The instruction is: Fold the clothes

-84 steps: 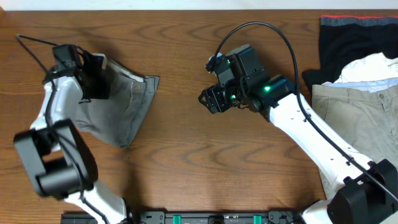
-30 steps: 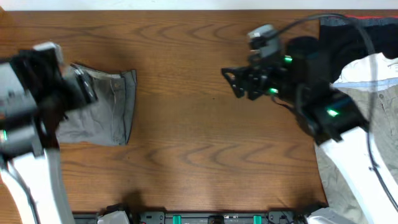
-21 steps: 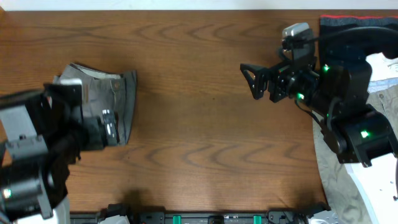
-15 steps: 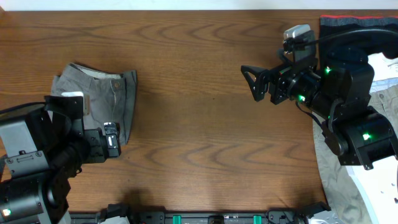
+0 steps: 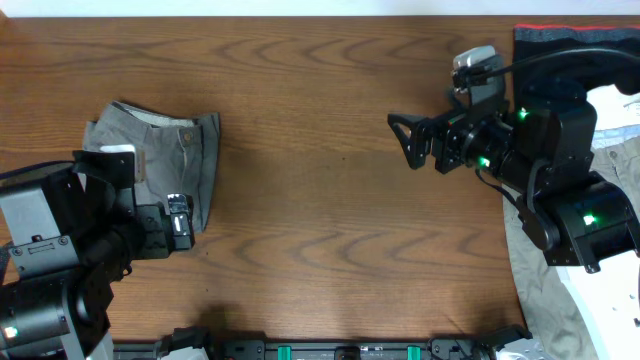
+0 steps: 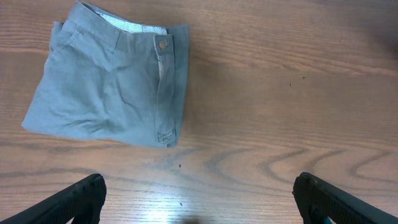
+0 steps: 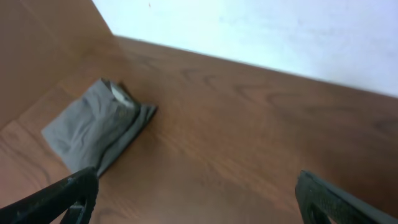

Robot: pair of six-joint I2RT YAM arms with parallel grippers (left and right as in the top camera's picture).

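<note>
The clothes (image 5: 160,150) are a mid-grey pair of trousers, folded into a compact rectangle at the left of the table, with the buttoned waistband and pale lining showing. The left wrist view has the clothes (image 6: 109,93) lying flat at upper left. My left gripper (image 5: 180,222) hovers just off their near right corner, open and empty; in its own view my left gripper (image 6: 199,208) has both fingers far apart over bare wood. My right gripper (image 5: 403,140) is open and empty at centre right, pointing left toward the distant clothes (image 7: 99,127).
At the table's right edge lies a pile: a black garment with a red-edged band (image 5: 560,50), a white garment (image 5: 605,105) and beige-khaki trousers (image 5: 575,165). The right arm's body rises over that pile. Bare wood (image 5: 320,200) lies between the two grippers.
The left arm has drawn back from over the clothes toward the near edge, leaving them folded on the table. Both grippers have opened wider. The right arm rose well up and moved right, and is still moving slowly.
</note>
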